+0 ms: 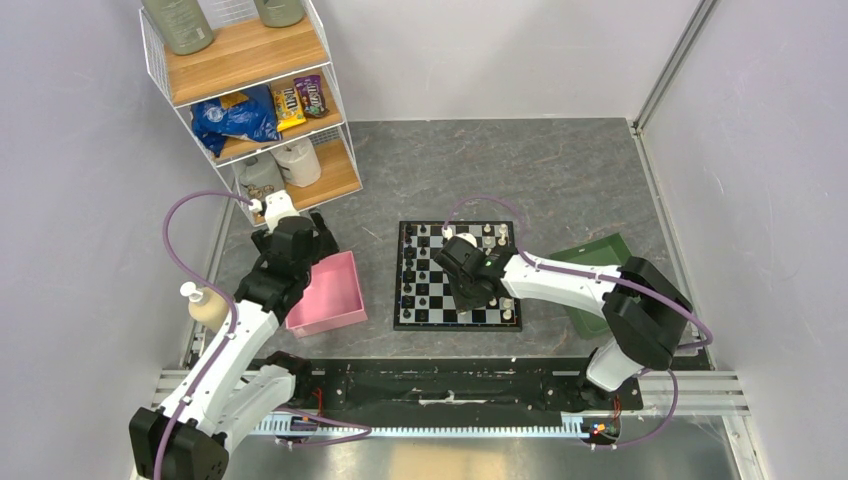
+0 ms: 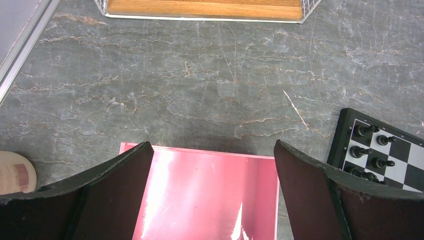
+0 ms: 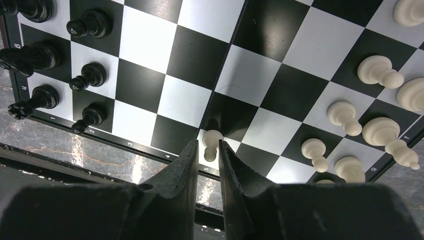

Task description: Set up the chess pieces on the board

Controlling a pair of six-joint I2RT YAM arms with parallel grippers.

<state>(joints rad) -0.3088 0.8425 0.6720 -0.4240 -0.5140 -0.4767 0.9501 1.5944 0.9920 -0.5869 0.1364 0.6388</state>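
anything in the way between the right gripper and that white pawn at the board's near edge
Nothing visible does. The small cream-white pawn sits between the right gripper's black fingers, on the black-and-white chequered board. The nearest other cream-white pieces stand apart to its right.

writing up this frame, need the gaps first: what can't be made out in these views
- Right wrist: fingers of the right gripper flank the white pawn's head; contact unclear.
- Top external: the right arm covers the board's middle; pieces too small to name.
- Top external: green tray mostly behind that arm; contents hidden.
- Left wrist: pink tray cut off by the bottom edge and the fingers of the left gripper.
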